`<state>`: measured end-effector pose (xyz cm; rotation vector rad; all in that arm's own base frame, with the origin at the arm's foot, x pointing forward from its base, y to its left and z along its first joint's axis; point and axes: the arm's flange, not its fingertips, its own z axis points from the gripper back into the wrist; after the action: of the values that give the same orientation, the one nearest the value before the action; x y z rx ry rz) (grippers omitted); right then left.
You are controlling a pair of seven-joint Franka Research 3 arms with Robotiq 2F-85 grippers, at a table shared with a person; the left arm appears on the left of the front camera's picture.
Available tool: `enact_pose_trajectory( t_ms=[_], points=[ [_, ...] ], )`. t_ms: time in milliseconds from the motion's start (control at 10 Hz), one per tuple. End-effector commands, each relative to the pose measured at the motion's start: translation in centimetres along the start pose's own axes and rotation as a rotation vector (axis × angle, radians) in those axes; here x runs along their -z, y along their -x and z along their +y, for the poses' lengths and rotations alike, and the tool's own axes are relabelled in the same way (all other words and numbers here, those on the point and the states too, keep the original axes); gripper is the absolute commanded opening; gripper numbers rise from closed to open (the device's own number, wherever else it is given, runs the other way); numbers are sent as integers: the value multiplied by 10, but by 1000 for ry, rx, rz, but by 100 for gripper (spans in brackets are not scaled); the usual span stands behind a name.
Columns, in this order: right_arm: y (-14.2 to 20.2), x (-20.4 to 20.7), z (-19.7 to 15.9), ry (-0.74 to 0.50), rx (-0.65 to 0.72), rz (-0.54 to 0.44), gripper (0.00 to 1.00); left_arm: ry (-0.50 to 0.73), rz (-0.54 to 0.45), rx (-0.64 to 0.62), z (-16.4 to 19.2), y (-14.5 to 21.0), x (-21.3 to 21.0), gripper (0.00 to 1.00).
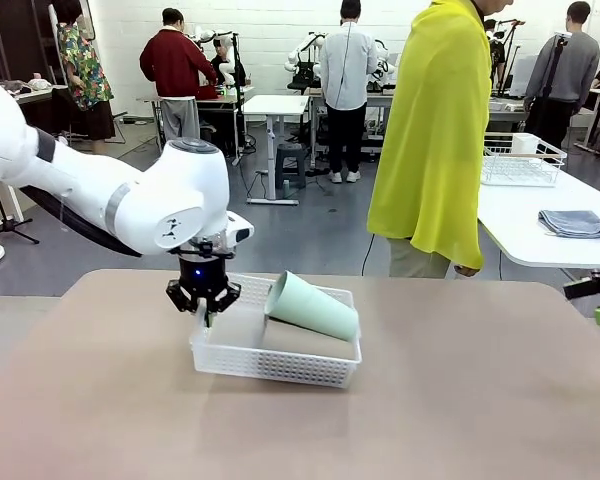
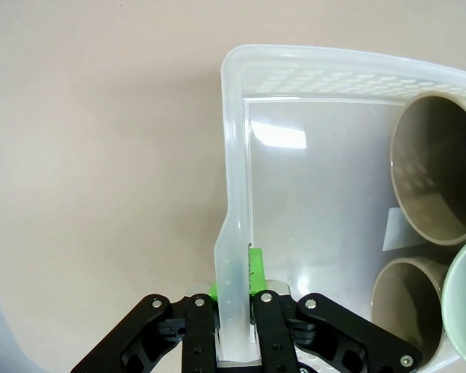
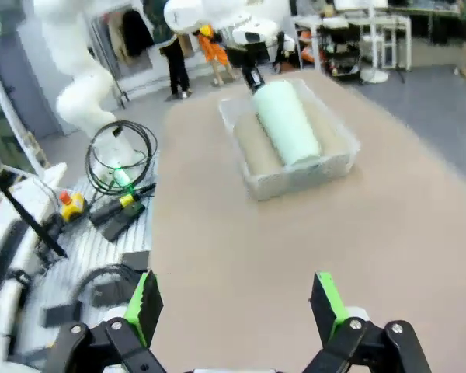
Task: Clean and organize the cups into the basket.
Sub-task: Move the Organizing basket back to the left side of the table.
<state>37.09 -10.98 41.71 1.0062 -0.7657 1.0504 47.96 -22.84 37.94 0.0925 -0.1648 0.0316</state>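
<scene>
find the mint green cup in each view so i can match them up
Front view: the mint green cup lies tilted atop the tan cups, centre, in the basket.
Left wrist view: a sliver of its rim at the lower right edge.
Right wrist view: upper centre, lying lengthwise.
Shared landmark: the left gripper shut on the basket's end wall.
</scene>
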Motion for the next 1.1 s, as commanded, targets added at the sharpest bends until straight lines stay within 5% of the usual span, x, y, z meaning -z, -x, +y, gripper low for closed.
enact_pose_trajectory(
  t_ms=[0,300,500,1000],
  points=[
    [-6,-32,-12,-47,300,-61,100,-42,-54,68,28,-4,-7,6],
    [16,-75,-28,65,512,-195,100,-80,-66,89,65,-3,-13,6],
    [35,-93,-31,167,603,-158,100,-117,-79,100,79,-3,-13,6],
    [62,-107,-31,193,801,-104,100,-130,-154,28,127,-3,-31,6]
  ],
)
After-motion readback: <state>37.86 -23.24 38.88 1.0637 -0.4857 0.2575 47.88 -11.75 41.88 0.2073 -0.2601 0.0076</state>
